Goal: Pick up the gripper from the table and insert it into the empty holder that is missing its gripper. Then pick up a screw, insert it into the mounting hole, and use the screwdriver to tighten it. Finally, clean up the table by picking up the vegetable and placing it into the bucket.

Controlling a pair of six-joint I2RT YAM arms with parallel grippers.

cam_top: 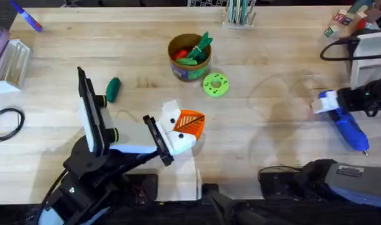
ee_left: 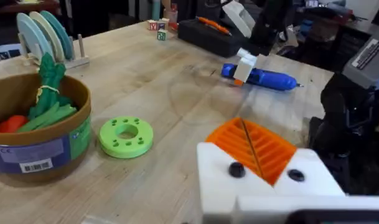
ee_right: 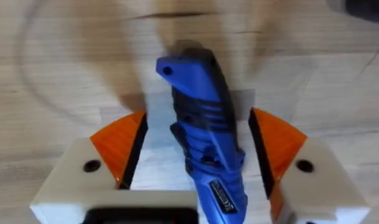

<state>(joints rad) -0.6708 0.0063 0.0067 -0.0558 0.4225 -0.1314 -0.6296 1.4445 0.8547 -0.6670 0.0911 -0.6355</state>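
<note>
The blue screwdriver (cam_top: 348,128) (ee_left: 270,79) (ee_right: 201,112) lies on the table at the right. My right gripper (cam_top: 325,104) (ee_right: 198,127) straddles its rear end, open, with gaps between its orange pads and the tool. The dark green vegetable (cam_top: 112,89) lies left of centre, apart from both arms. At the back centre stands the tan bucket (cam_top: 190,70) (ee_left: 52,149), holding green leafy and red toys. Well above the table's middle, my left gripper (cam_top: 189,124) (ee_left: 248,143) is shut, orange pads pressed together with nothing between. The loose gripper, the holder and the screw are out of view.
A lime-green disc (cam_top: 216,84) (ee_left: 126,137) lies just right of the bucket. A black cable loop (cam_top: 5,122) rests at the left edge, and a blue marker (cam_top: 27,17) at the back left. Toy blocks (cam_top: 340,19) and dark equipment (cam_top: 365,47) crowd the back right.
</note>
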